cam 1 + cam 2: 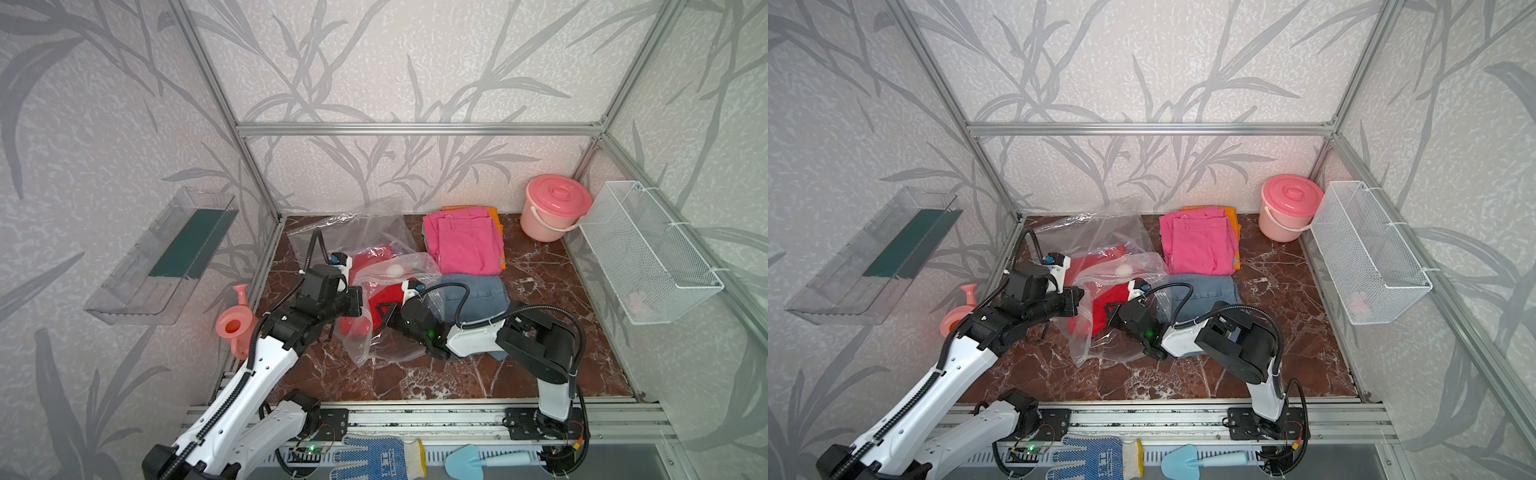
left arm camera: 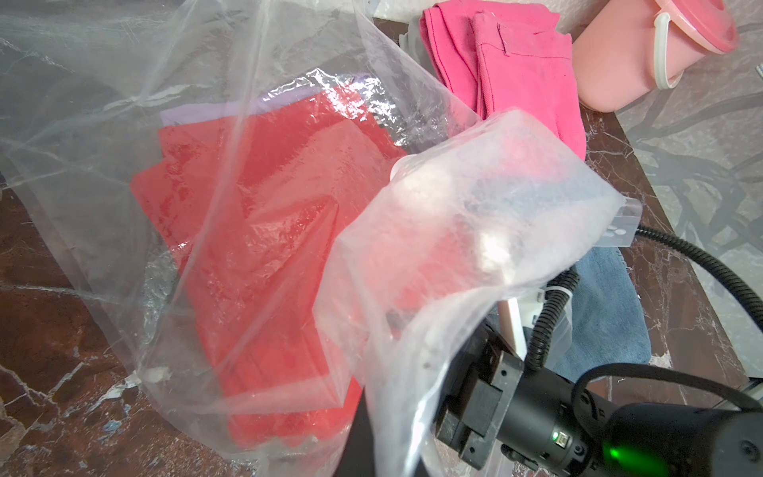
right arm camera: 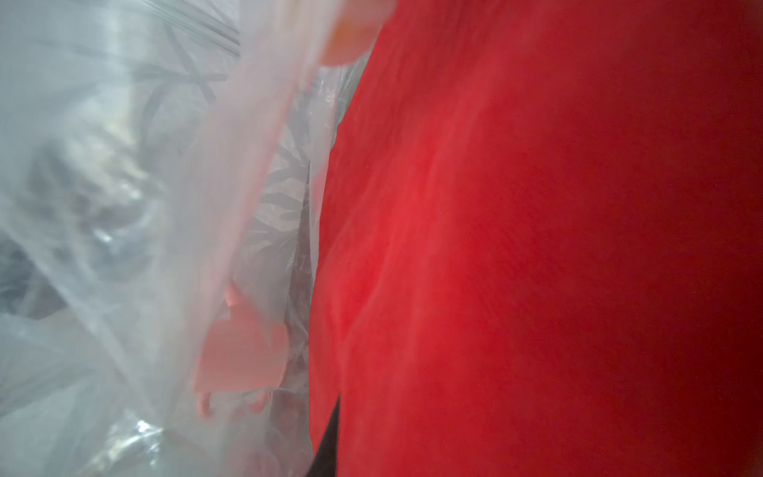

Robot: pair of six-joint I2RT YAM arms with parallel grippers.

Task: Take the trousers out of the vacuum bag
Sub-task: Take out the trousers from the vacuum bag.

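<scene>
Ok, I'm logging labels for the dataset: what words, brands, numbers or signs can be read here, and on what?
No text reads clearly anywhere.
Blue-dotted white work glove: a white printed mark on its back, too small to read in both top views.
Clear plastic slider clip on the large clear crinkly vacuum bag: a few small white dots, no legible letters.

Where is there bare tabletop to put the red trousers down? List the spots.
Bare marble lies between the bag and the front rail, and between the jeans and the wire basket. The back is crowded: bag, pink trousers, bucket.
</scene>
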